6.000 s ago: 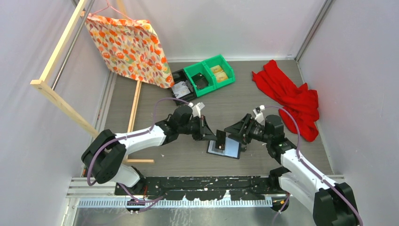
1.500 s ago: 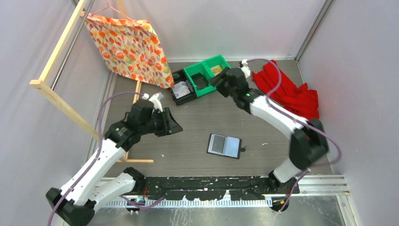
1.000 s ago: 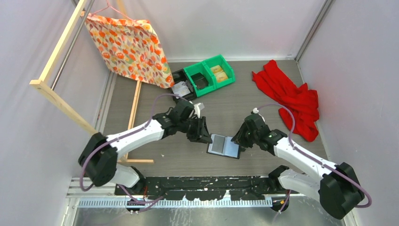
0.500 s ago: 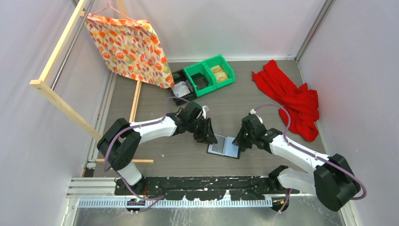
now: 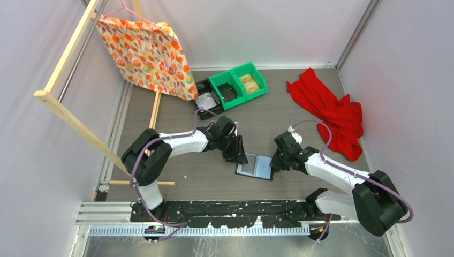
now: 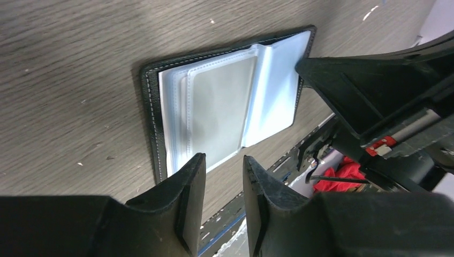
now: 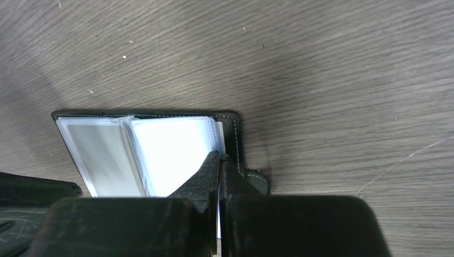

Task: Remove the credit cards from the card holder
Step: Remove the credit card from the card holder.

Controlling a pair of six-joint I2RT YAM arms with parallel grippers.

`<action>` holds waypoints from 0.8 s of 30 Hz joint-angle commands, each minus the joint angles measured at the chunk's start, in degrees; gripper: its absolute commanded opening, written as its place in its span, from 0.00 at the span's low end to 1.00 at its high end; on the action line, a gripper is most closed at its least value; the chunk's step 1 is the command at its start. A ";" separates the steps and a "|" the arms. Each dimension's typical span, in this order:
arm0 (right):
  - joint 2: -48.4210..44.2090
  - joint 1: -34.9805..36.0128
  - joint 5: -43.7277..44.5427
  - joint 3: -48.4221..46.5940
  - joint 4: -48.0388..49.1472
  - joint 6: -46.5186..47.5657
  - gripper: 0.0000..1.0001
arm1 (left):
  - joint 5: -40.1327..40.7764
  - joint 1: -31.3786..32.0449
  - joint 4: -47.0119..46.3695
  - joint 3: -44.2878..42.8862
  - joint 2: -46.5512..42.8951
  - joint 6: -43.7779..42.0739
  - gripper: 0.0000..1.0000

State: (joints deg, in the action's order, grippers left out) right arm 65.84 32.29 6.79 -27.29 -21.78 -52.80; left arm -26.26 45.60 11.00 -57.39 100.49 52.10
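Card holder (image 5: pixel 255 166) spread mid-frame, free tabletop (image 5: pixel 300 118) around. Left tool (image 6: pixel 222 160) parted, empty, at left edge; right tool (image 7: pixel 219 156) closed tight at right edge.

Pale walls (image 5: pixel 267 27), grey wood-grain table (image 5: pixel 214 182) — wooden rack (image 5: pixel 69 122)

Robotics lab cell, white enclosure walls (image 5: pixel 267 27), black mounting rail (image 5: pixel 230 206)

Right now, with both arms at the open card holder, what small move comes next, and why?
Probably lower the left gripper onto the card holder to pin it: its jaws stand open at one edge, while the right gripper is shut at the opposite edge, seemingly ready to pull.
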 commanded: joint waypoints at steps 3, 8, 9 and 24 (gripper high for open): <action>2.87 0.22 1.25 2.81 3.14 -0.05 0.01 | 3.92 0.96 -1.18 -0.22 1.24 -0.67 0.33; 2.87 0.20 1.27 3.63 4.27 -0.18 0.01 | 3.30 3.12 -2.50 -2.19 4.27 -0.02 0.31; 3.08 0.15 1.26 3.62 4.41 -0.19 0.01 | 3.05 3.51 -2.53 -2.66 4.98 0.13 0.31; 2.43 0.20 0.36 4.70 4.93 -0.09 0.01 | 10.34 5.74 -7.73 1.31 -0.71 4.04 0.27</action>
State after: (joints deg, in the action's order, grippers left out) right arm 66.63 32.29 6.39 -25.32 -14.94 -52.82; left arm -23.31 50.30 4.93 -59.00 105.23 54.19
